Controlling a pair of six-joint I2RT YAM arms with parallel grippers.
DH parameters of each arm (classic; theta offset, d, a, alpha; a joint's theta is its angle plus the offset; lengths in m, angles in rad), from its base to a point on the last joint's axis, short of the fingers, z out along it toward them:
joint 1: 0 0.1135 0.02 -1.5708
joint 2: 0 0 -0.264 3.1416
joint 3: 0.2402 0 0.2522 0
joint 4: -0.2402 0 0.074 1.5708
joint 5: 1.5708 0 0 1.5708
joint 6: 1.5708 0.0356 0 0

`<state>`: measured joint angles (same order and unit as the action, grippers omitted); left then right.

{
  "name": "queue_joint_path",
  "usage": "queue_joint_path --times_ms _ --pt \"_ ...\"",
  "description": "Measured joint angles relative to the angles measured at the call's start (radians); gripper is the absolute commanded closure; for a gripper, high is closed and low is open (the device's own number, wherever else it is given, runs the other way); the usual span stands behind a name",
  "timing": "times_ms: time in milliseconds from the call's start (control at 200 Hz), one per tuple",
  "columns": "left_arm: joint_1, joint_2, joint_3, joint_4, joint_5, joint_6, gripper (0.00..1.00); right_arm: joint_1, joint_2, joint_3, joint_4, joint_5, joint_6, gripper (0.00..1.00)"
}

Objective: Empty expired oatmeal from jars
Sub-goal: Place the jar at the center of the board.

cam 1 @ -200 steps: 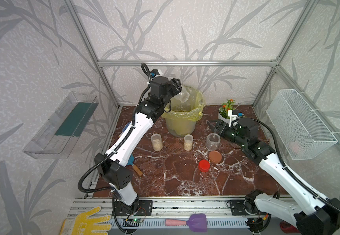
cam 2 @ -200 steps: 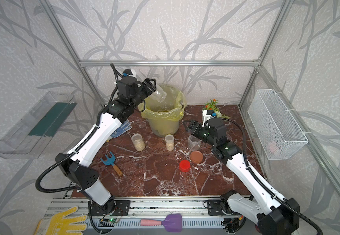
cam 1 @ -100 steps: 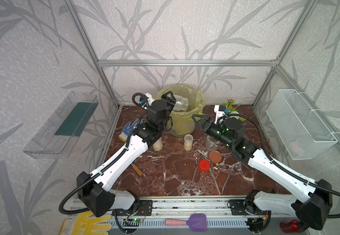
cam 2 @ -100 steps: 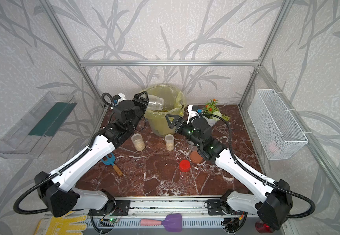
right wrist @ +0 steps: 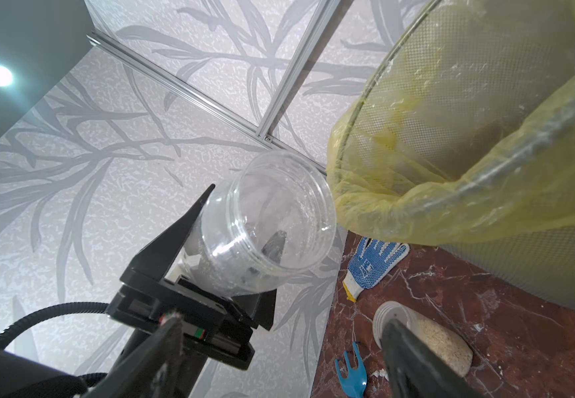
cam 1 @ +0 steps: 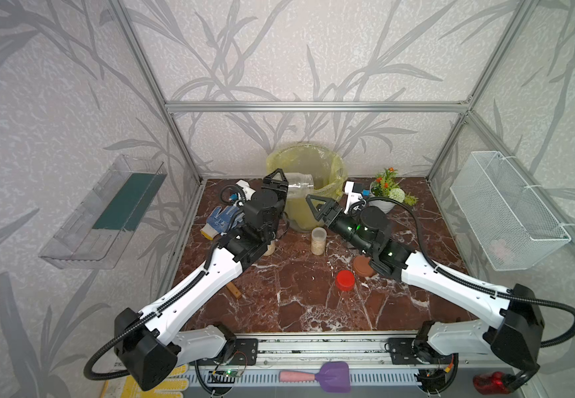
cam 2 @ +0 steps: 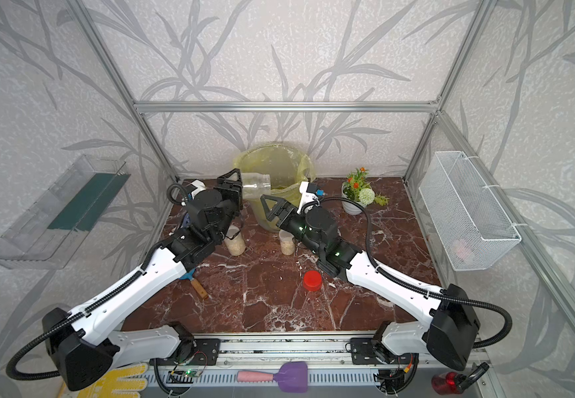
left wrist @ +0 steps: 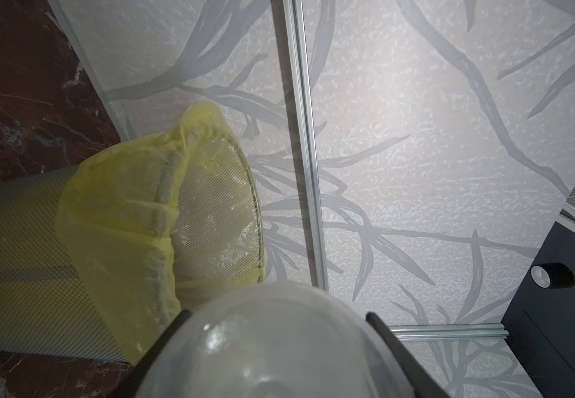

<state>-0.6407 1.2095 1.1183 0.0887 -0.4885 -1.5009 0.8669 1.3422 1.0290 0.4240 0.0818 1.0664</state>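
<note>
My left pincer [cam 1: 284,186] is clamped on the base end of the wide jar [cam 1: 300,182], which lies nearly level with its open mouth pointing at the bin [cam 1: 339,177] lined with a yellow bag. A second ago I held this jar high, tipped over the bin's mouth; now my arm has dropped and the jar sits beside the near left part of the rim. The right wrist view looks straight into the jar [right wrist: 272,220], and its walls are clear right through.

My right pincer [cam 1: 317,210] stands with its jaws apart and grips nothing. A second ago it was over by the flower pot [cam 1: 381,203]; it has since swung across to the front of the bin, and now hangs just above and beside a slim jar [cam 1: 318,241].

The oatmeal [cam 2: 235,245] fills the lower part of the two slim jars, both upright on the marble tabletop [cam 1: 296,303] in front of the bin, where they stood before. The second slim jar [cam 2: 235,239] is next to my left forearm. The red lid [cam 1: 345,280] and the brown lid [cam 1: 363,266] have not moved; my right arm now covers part of the brown one
</note>
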Motion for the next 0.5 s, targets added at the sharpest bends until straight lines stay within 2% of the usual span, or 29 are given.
queue_joint_path --times_ms 500 --pt "-0.001 -0.137 -0.102 -0.062 -0.021 -0.13 0.82 0.046 0.153 0.059 0.157 -0.001 0.034 0.11"
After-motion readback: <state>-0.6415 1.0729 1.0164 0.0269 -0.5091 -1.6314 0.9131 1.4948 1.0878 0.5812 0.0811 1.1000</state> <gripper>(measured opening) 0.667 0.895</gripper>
